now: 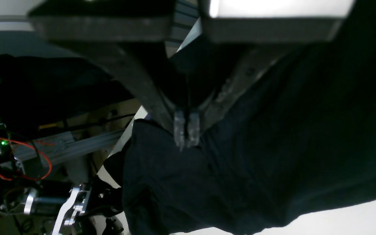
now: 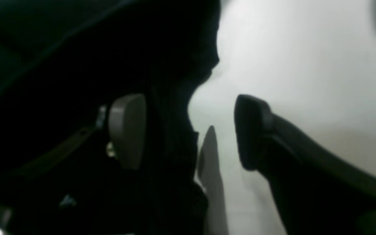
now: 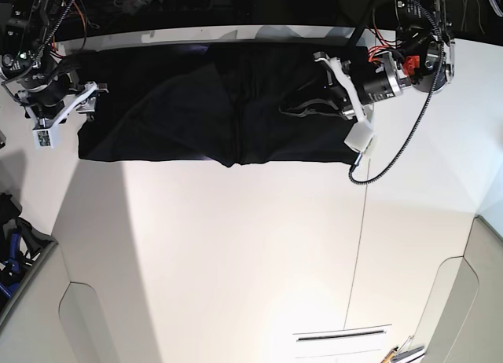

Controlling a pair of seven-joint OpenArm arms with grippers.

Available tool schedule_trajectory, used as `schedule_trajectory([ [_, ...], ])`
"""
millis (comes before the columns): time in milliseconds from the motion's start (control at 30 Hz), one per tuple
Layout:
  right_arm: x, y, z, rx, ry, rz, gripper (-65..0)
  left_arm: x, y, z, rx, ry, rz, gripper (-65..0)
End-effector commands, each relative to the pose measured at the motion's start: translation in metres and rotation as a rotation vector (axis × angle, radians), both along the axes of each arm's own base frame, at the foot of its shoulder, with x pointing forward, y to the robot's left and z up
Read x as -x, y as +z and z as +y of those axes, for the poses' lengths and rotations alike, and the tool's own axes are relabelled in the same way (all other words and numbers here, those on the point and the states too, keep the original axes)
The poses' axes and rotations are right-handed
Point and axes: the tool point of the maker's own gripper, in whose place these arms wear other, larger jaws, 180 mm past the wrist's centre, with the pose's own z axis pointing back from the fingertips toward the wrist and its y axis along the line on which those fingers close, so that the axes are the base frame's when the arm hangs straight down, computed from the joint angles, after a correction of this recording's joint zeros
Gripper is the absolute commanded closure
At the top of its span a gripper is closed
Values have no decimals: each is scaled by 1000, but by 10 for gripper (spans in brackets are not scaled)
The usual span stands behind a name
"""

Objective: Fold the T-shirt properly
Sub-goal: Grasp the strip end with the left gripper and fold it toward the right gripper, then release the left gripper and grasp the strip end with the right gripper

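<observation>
T-shirt [image 3: 212,104] lies as a long black band across the far edge of the white tabletop [image 3: 236,253], plain side up, lower hem dipping at the middle. Left pincer [image 1: 186,132]: tips pressed together on nothing, above the black cloth. Right pincer [image 2: 188,130] at the shirt's other end: pads spread wide apart, cloth edge lying between them, not clamped.
</observation>
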Motion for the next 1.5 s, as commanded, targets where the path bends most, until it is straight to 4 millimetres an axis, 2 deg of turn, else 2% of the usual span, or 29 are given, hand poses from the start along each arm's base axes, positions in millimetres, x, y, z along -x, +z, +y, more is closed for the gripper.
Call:
schedule_trajectory([
  [0,-9,7,-3,-10,-5,-40,-421,-5,12,-1,27,1,-40,0],
  [267,-18,-25,5,-282,-41,23,-421,-5,12,-1,26,1,-40,-8],
  [367,-19,-30,27,-445,-1,55,-420,-5,12,-1,27,1,-40,-10],
  [433,-14,-29,45,-557,33,83,-420,-5,12,-1,27,1,-41,-22],
  [500,-9,-27,55,-620,51,96,-420,-5,12,-1,27,2,-41,-32],
  [600,-6,-24,61,-661,63,105,-420,-5,12,-1,26,1,-41,-34],
  [833,-6,-24,62,-661,65,108,-415,-5,12,-1,25,2,-41,-34],
  [867,-6,-24,61,-658,64,110,-387,-5,11,1,21,5,-39,-34],
  [900,-5,-25,61,-655,64,112,-333,-5,10,4,13,8,-36,-34],
  [1033,-3,-27,61,-649,66,128,-17,-7,5,33,-58,48,-24,-34],
  [1067,-2,-27,61,-649,68,134,0,-9,5,44,-79,67,-26,-34],
  [1200,-4,-22,65,-673,79,123,0,-11,0,89,-176,162,-21,-33],
  [1333,-3,1,81,-745,158,111,0,-2,-31,129,-283,279,49,-30],
  [1400,0,19,93,-779,229,103,0,6,-52,141,-298,319,108,-30],
  [1467,-6,42,102,-811,276,29,0,14,-73,149,-298,349,171,-30],
])
